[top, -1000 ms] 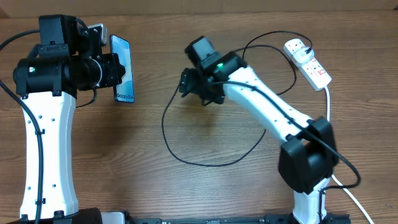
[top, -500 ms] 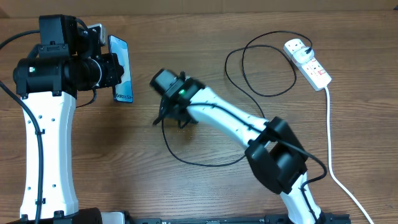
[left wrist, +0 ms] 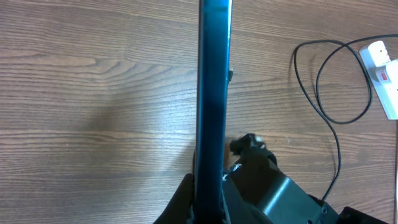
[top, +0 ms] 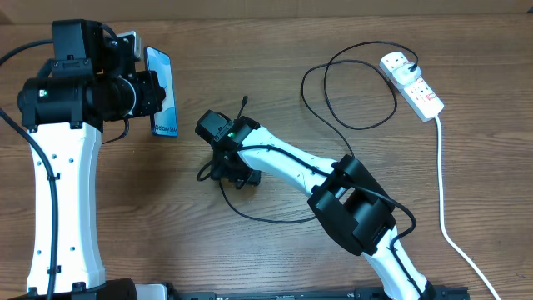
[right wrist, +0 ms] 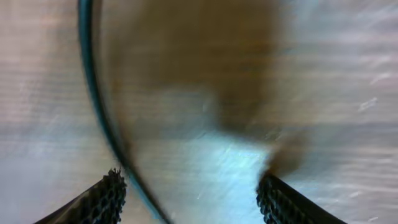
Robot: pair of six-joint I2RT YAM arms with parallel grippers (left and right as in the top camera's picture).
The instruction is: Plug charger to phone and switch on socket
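Overhead, the left gripper (top: 152, 93) was clenched on the phone (top: 164, 92) at the upper left of the table (top: 166, 225), holding it up on its long edge with the light blue screen facing right; the left wrist view showed the same phone (left wrist: 213, 93) edge-on as a narrow teal strip, pinched at its lower end between the dark fingers (left wrist: 186, 202).

The right arm reached leftward across the middle of the table, and the right gripper (top: 226, 172) pointed down at the wood, just right of and below the phone but apart from it; the charger (top: 250, 214) ran out from under it as a thin black curve, swept along the table and looped up toward the socket (top: 412, 83) at the upper right, where its other end met the strip. The socket's thick white lead (top: 441, 183) trailed down the right edge.

The right wrist view was blurred; its two ribbed fingertips (right wrist: 107, 198) stood well apart, released, with the cable (right wrist: 93, 99) passing between them close beside the left-hand pad, not clamped; whether it touched that pad could not be told.
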